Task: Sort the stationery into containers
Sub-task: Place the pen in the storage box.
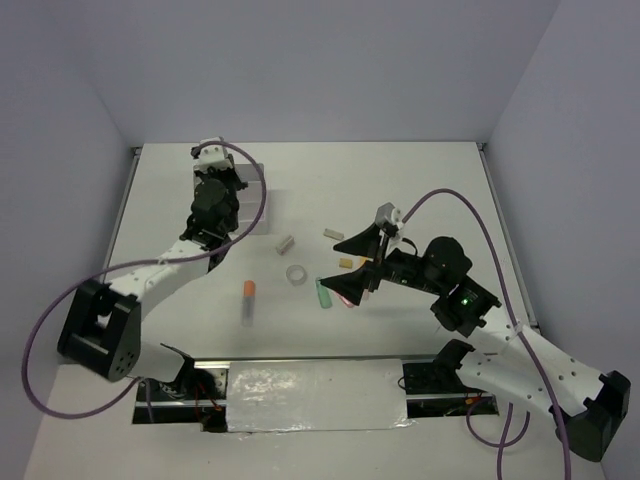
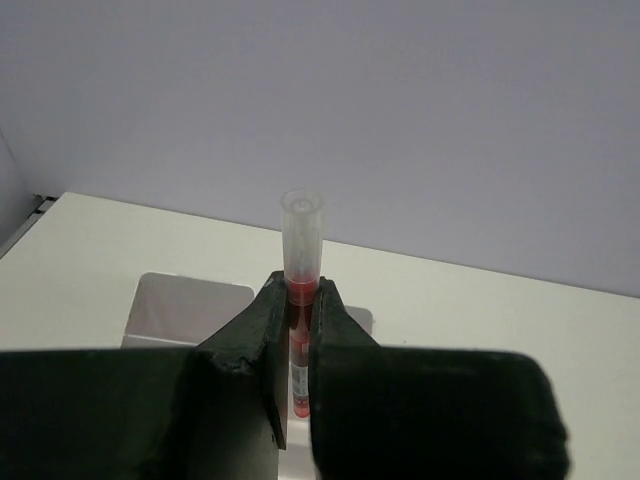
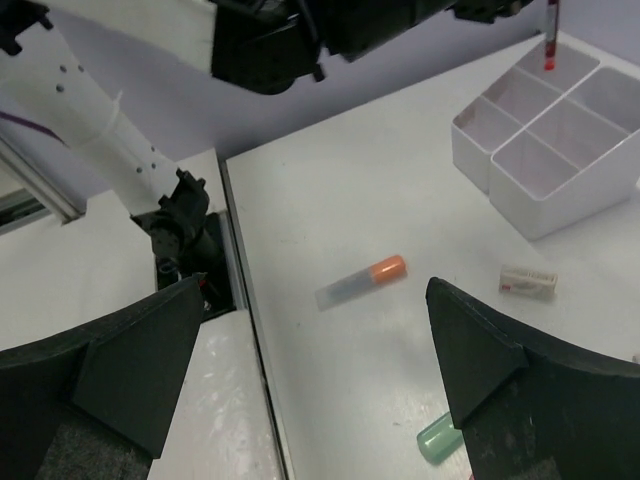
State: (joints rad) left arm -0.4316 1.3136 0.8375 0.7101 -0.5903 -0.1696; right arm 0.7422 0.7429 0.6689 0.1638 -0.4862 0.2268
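While my left claw [image 2: 298,340] squeezes shut on a red marker [image 2: 302,235], the marker stands straight up in the middle of the left wrist view. Its clear cap is on top. Just behind my claw, low in that view, I can see a bit of the white box [image 2: 190,305].

From my right wrist, the same marker shows in the upper right corner. It hangs over the far end of the box, but I cannot tell which square it is over.

My right claw [image 3: 312,320] is spread wide and holds nothing. Its two dark fingers sit at the lower left and lower right of that view. Between them, on the white table [image 3: 330,190], lies an orange marker [image 3: 365,280] on its side. A green marker [image 3: 440,440] peeks out at the bottom, right beside my right finger. A small beige block [image 3: 527,282] lies at the right edge, near the box but not touching it.

In the top view, a clear tape ring [image 1: 296,272] lies flat in the middle, between the orange marker and the green one.
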